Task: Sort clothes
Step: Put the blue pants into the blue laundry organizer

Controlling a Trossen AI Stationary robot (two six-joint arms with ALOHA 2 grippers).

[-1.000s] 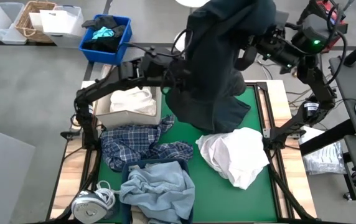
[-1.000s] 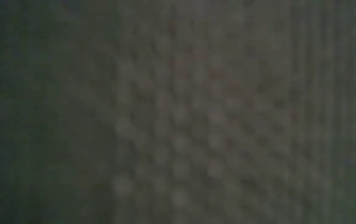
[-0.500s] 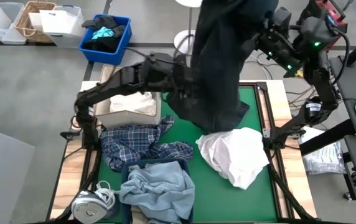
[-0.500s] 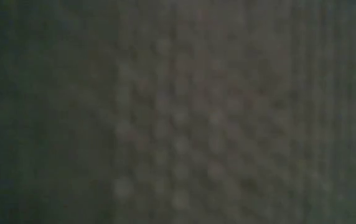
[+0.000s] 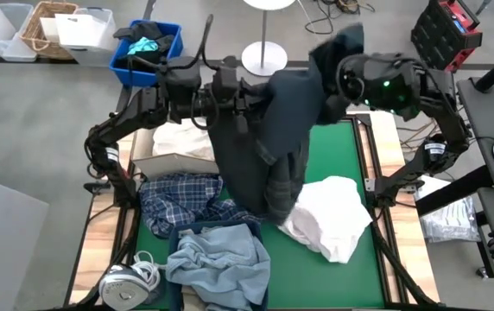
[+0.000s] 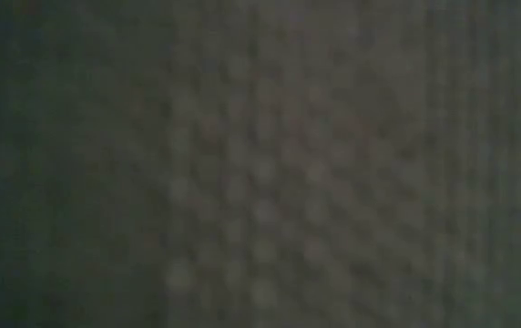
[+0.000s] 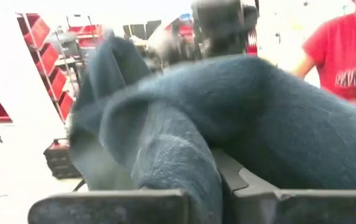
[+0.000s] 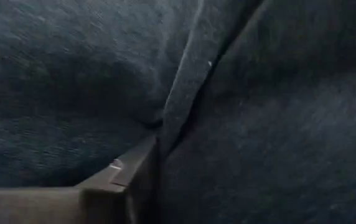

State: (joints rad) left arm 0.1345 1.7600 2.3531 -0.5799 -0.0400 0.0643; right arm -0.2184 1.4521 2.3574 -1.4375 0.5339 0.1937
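The dark navy fleece garment (image 5: 269,142) hangs in the air above the green tabletop (image 5: 351,160), stretched between both arms; its lower end droops down to the far edge of the crumpled white shirt (image 5: 329,214) and the blue-white plaid shirt (image 5: 186,203). The left pincer (image 5: 251,97) is clenched on an upper fold of the navy cloth, as the left wrist view shows fabric pinched between its dark fingers (image 7: 246,186). The right pincer (image 5: 338,82) holds the other upper end; in the right wrist view a crease of the cloth is caught against one dark finger (image 8: 134,180), so it too is grasping the garment.

On the near side of the tabletop lies the light blue denim piece (image 5: 219,263) in a dark bin. A white garment (image 5: 182,138) sits in a pale box on the left side. Beyond the tabletop stands a blue plastic bin (image 5: 148,52) with dark and teal fabric. The low view is wholly covered by dim cloth. A person in a red shirt (image 7: 346,62) shows in the room behind.
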